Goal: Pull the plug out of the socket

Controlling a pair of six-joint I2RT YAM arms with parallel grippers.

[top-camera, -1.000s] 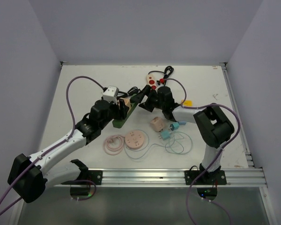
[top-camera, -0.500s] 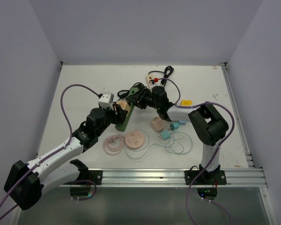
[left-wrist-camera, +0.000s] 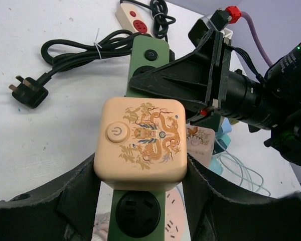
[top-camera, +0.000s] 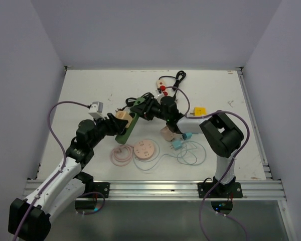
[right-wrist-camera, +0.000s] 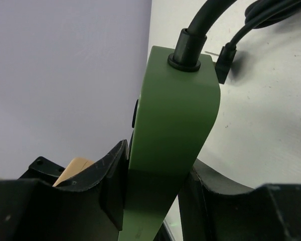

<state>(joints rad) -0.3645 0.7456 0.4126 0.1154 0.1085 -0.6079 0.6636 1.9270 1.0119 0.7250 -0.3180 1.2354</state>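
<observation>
The socket is a green power strip (top-camera: pixel 132 120) held slantwise above the table's middle. The plug (top-camera: pixel 122 116) is a beige cube with a dragon print, sitting over the strip's middle outlet. My left gripper (top-camera: pixel 120 119) is shut on the plug (left-wrist-camera: pixel 140 138), one finger on each side of it, and an empty black outlet shows below. I cannot tell whether its pins are out. My right gripper (top-camera: pixel 144 108) is shut on the far end of the strip (right-wrist-camera: pixel 173 125), near where the black cord enters. The right wrist view shows a corner of the plug (right-wrist-camera: pixel 74 169) behind the left finger (right-wrist-camera: pixel 110 175).
The strip's black cord (left-wrist-camera: pixel 85 47) ends in a loose plug (left-wrist-camera: pixel 27 93). A cream strip with red buttons (top-camera: pixel 162 86) lies behind. In front are a second beige cube (top-camera: pixel 168 133), teal plugs (top-camera: pixel 179 143), a pink round socket (top-camera: pixel 144 149) and a pink coil (top-camera: pixel 122 154). A yellow tag (top-camera: pixel 199 110) lies to the right.
My right gripper has closed on the strip's far end. My left arm has drawn back toward the near left, and the plug and strip have shifted left with it.
</observation>
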